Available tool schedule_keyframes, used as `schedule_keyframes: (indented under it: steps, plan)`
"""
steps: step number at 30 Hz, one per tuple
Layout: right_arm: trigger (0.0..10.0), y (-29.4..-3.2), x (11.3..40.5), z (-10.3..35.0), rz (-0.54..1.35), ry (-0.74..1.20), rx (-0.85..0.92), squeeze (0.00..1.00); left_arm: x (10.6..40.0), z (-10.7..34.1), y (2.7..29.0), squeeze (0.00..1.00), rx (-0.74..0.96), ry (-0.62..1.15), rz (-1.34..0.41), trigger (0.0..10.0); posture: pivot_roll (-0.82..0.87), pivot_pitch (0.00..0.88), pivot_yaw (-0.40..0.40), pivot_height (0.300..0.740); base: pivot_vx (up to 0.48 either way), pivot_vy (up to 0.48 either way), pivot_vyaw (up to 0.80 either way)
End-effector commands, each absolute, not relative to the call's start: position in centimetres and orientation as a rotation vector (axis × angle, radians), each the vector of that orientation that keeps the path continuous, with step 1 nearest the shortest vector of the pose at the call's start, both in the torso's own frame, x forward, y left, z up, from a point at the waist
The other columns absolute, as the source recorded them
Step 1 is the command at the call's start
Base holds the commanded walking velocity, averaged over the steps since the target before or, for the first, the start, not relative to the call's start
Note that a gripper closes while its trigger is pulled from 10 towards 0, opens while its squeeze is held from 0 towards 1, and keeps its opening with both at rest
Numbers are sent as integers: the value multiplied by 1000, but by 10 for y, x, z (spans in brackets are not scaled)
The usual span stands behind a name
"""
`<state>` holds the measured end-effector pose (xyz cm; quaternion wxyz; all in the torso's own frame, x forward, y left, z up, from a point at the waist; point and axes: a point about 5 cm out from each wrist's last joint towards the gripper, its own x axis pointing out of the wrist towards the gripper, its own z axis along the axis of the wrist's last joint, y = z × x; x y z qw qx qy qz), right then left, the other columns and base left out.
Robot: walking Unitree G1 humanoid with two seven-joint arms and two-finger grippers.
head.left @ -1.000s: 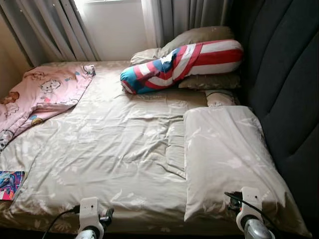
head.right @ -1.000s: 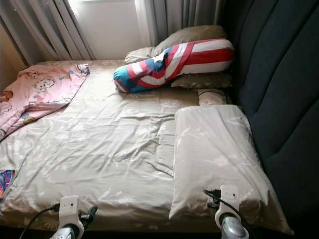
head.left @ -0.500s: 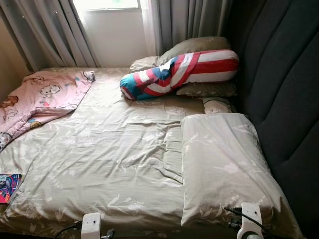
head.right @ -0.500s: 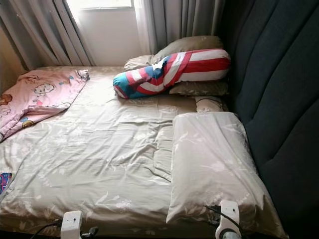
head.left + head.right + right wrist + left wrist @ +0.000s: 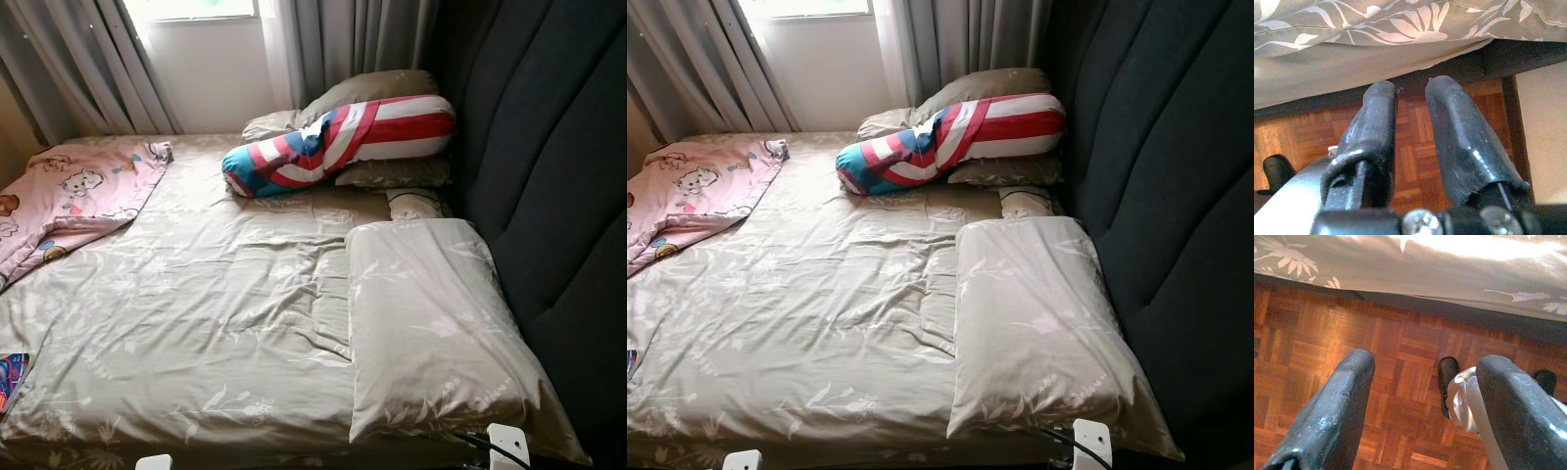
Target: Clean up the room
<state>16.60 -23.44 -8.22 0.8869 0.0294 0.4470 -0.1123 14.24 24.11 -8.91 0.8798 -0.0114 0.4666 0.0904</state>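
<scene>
Both arms hang low at the near edge of the scene. The left gripper (image 5: 1415, 396) points down, its 2 black fingers (image 5: 1332, 411) spread wide apart with nothing between them. The right gripper (image 5: 1410, 122) also points down; its 2 fingers (image 5: 1454, 142) stand close together with a narrow gap, holding nothing. In the head views, the white top of the left wrist (image 5: 154, 462) shows at the near left and that of the right wrist (image 5: 508, 446) at the near right.
</scene>
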Motion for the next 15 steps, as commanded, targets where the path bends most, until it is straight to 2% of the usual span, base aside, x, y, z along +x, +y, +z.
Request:
schedule_keyframes:
  steps: [1, 15]
  plan:
    - [10000, -234, 162, -84, -212, 956, 45, 0, 139, -91, 238, 0, -20, 975, 184, 10000, -141, 0, 8, 740, 0, 0, 0]
    - [10000, -229, 158, -87, -237, 960, 60, 0, 134, -91, 241, 0, 24, 988, 147, 10000, -124, 0, 35, 740, 0, 0, 0]
